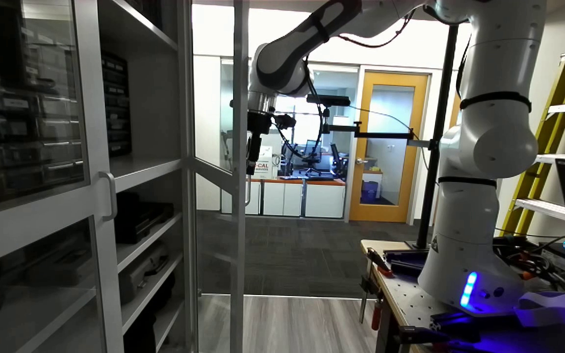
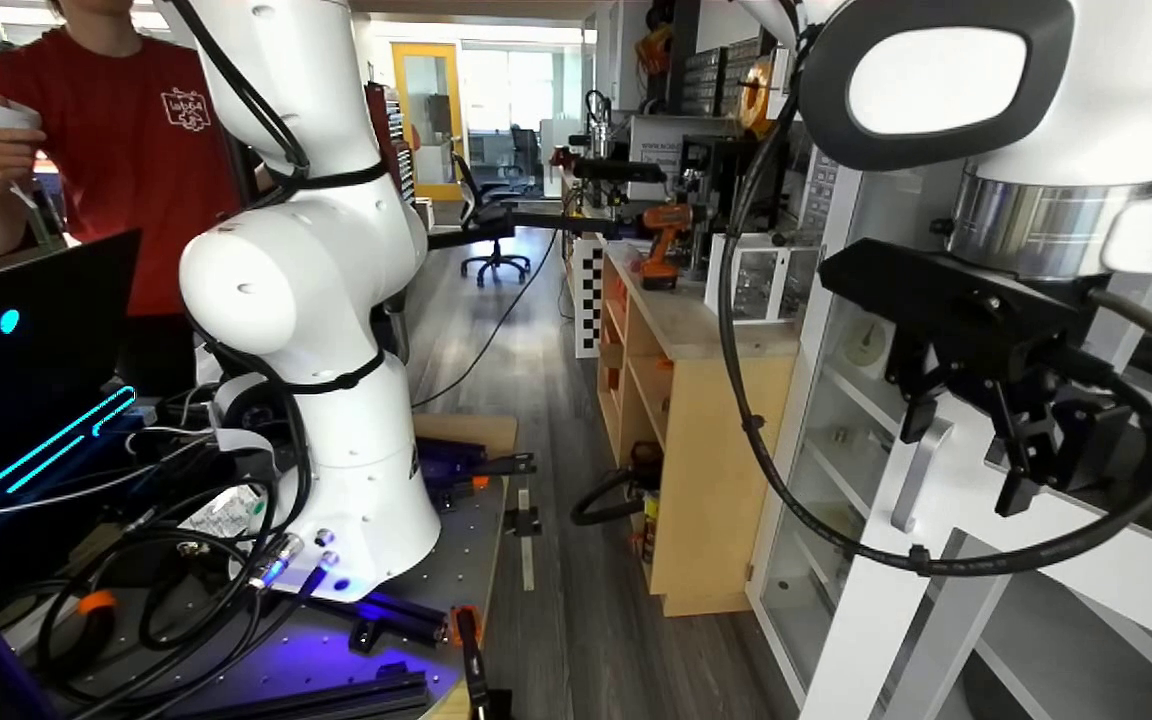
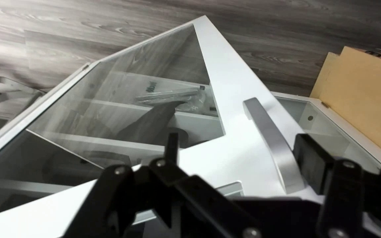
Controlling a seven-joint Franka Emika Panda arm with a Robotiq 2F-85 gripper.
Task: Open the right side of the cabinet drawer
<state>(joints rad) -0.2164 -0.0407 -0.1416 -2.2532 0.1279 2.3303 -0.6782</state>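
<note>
Gripper (image 3: 238,147): jaws spread wide, nothing held. Handle (image 3: 276,150) sits between them, nearer one; contact unclear. Right door (image 1: 214,174) stands ajar, free edge well out from the cabinet (image 1: 152,93). Left door (image 1: 32,221) looks closed. I read this as opening done, handle just let go. Next: back away from the handle, leaving the door where it is.
</note>
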